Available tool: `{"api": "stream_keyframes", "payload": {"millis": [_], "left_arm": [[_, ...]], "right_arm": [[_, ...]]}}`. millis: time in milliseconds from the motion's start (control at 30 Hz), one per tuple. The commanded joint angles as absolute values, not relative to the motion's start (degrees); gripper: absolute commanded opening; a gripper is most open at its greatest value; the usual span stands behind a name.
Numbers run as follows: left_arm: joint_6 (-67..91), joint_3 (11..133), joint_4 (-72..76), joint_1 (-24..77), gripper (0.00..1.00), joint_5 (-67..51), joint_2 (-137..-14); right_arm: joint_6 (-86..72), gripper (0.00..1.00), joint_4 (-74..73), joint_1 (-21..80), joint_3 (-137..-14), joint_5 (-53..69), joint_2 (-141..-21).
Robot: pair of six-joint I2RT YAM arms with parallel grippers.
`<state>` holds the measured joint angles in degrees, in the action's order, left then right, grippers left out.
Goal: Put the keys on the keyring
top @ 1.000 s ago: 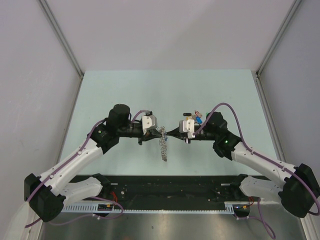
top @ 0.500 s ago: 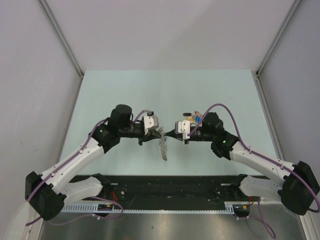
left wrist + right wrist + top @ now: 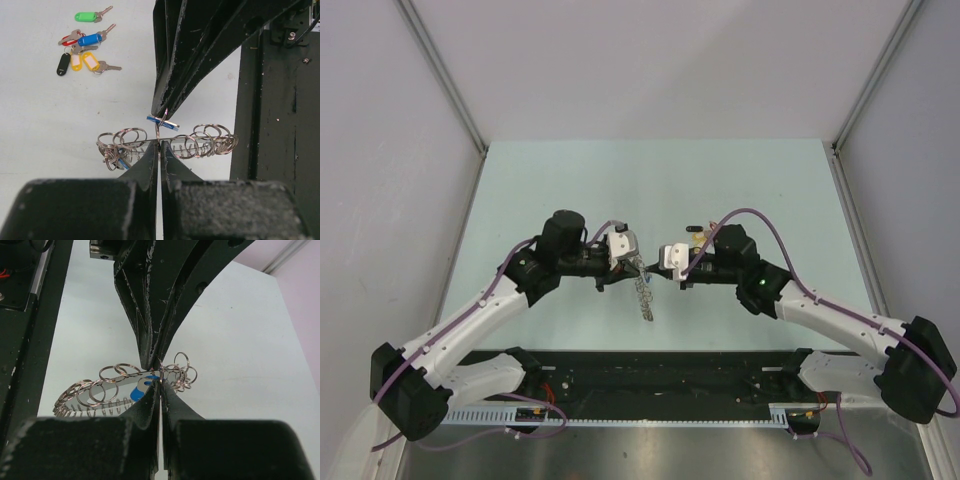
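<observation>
Two firm pinches: left end effector (image 3: 159,148) on the keyring (image 3: 202,143), right end effector (image 3: 160,386) on a blue key (image 3: 164,122). Ease it onto one loop slowly.

We had bright, even, diffuse light that seemed to come from overhead in all three views. The pale tabletop (image 3: 570,180) carried only faint, soft-edged shadows. In both wrist views the nearest black jaws were blurred and dark, little detail showing, while the keyring (image 3: 210,145) was sharp. The far keys (image 3: 90,39) looked slightly soft. The overhead view was crisp throughout.
</observation>
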<state>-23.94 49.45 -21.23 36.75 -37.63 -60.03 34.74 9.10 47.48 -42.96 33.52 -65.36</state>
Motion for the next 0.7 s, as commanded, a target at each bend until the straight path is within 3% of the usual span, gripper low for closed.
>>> {"api": "stream_keyframes", "payload": {"millis": [0,667], "left_arm": [[-22.9,52.9,-16.2,38.4,0.00,-40.8,-59.9],[-20.1,53.7,-15.8,38.4,0.00,-36.5,-60.2]], "right_arm": [[36.8,0.00,8.4,50.3,-46.5,31.9,-66.7],[41.3,0.01,2.3,57.0,-49.9,17.0,-70.0]]}}
